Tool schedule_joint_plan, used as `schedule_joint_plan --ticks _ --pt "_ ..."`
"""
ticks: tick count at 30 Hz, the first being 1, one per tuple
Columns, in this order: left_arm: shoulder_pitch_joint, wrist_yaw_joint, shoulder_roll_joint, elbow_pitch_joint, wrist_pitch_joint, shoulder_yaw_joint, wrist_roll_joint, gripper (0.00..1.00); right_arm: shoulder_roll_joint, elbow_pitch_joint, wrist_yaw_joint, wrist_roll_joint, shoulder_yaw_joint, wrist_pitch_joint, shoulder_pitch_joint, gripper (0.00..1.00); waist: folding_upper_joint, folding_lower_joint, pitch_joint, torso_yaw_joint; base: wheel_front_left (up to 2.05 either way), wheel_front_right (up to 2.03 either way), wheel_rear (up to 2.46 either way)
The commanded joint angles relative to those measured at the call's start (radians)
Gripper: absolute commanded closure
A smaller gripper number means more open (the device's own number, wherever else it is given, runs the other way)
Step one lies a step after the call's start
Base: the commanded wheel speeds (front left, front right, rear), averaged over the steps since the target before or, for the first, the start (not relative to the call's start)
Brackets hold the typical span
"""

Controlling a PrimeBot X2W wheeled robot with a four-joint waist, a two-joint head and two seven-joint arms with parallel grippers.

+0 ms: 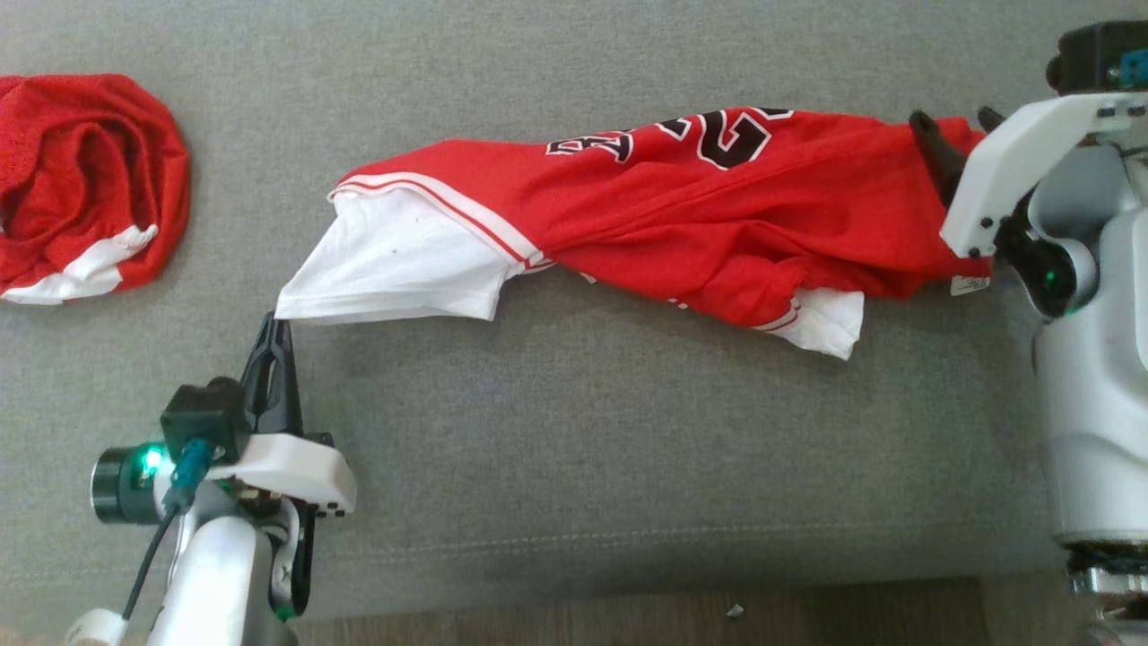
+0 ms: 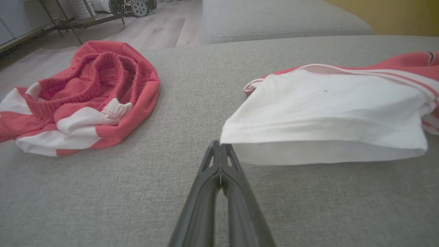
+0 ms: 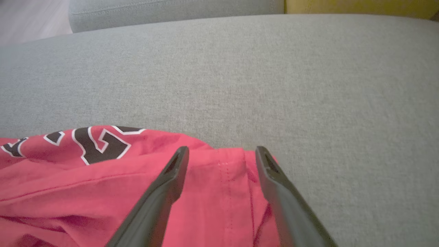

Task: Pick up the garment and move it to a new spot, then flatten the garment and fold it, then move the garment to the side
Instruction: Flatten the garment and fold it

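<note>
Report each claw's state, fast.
Left claw: shut on the white sleeve corner of the garment.
Right claw: open, fingers over the garment's red end, gripping nothing.

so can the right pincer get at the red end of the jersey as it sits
Probably yes: the right pincer is open, its fingers poised over the jersey's red end, with nothing between them and the cloth. The left pincer grips the white sleeve corner, well clear.

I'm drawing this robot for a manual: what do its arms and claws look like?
The left claw has two long, dark, tapered fingers on a white bracket, with a black camera block, a teal cable and a green light. The right claw matches: dark fingers, white screwed bracket, green light, silver-grey forearm.
</note>
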Motion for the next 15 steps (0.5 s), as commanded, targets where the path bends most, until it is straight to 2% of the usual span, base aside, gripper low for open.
schedule_joint_plan --ticks 1,7,15 --pt "-0.025 -0.001 0.015 -0.033 -0.012 0.044 0.006 1.0 0.004 -0.058 0.007 0.004 0.002 0.025 0.017 0.0 0.0 0.0 -0.002 -0.002 0.0 0.0 0.0" --pt "-0.033 -0.001 0.012 -0.035 -0.012 0.041 0.011 1.0 0.015 -0.096 0.007 0.01 -0.025 0.083 0.049 0.0 0.0 0.0 -0.001 0.001 0.0 0.0 0.0" --pt "-0.045 -0.007 0.011 -0.032 -0.012 0.034 0.016 1.0 -0.002 -0.087 0.007 0.026 -0.009 0.088 0.039 0.0 0.0 0.0 0.008 0.017 0.0 0.0 0.0"
